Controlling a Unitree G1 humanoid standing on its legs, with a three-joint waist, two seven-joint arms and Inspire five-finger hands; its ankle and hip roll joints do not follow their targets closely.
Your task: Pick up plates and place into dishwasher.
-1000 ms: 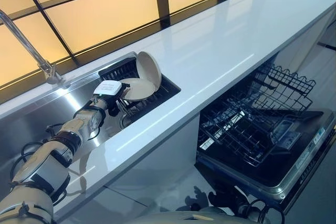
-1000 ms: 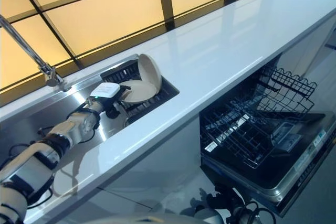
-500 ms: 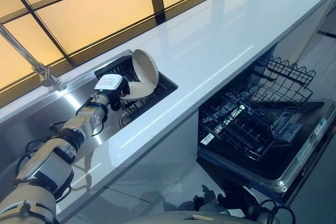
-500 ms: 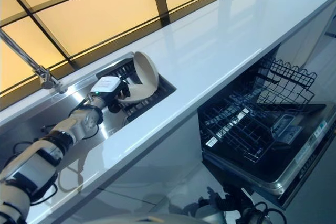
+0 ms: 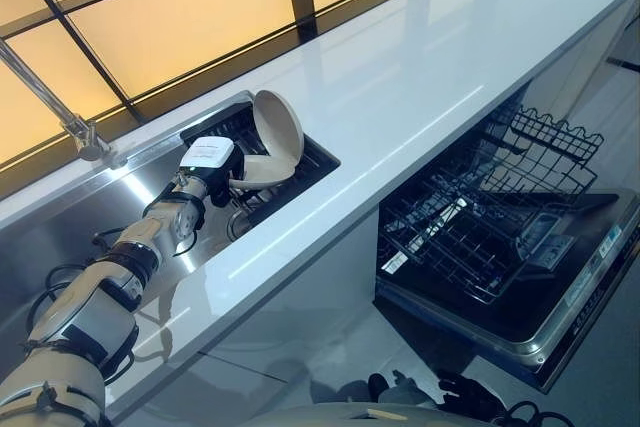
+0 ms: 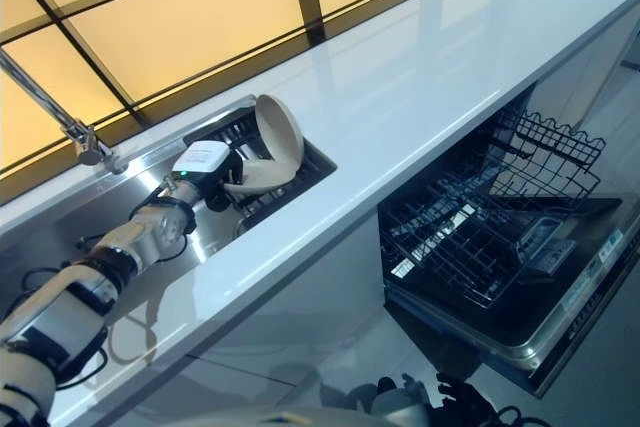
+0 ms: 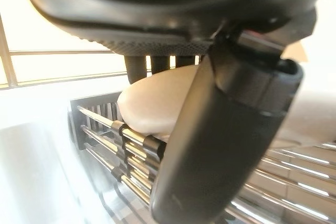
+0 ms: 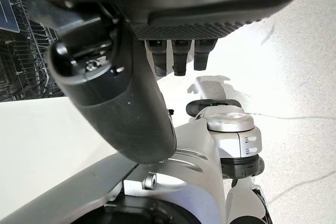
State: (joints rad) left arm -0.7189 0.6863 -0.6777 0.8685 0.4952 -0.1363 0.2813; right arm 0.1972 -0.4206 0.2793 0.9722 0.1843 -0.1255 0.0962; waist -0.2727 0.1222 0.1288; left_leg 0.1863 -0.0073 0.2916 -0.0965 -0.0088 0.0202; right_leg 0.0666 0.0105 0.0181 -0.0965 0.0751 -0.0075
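Observation:
Two cream plates stand in a black rack (image 5: 300,162) inside the sink. One plate (image 5: 279,124) is upright on its edge. The lower plate (image 5: 262,171) leans beside it. My left hand (image 5: 213,175) reaches along the sink to the lower plate's rim. In the left wrist view its thumb (image 7: 220,145) lies across the near face of that plate (image 7: 157,106) and its fingers (image 7: 137,65) pass behind the rim, pinching it. My right hand (image 8: 131,103) hangs over the floor beside the dishwasher rack (image 5: 470,232), fingers relaxed and holding nothing.
The dishwasher door (image 5: 560,297) is folded down at the lower right with the wire rack pulled out over it. A white counter (image 5: 420,77) runs between the sink (image 5: 60,217) and the dishwasher. A faucet (image 5: 60,112) rises at the left.
The camera has shifted slightly. My left hand has slid further onto the lower plate, and that plate now sits a little more tilted under the upright one.

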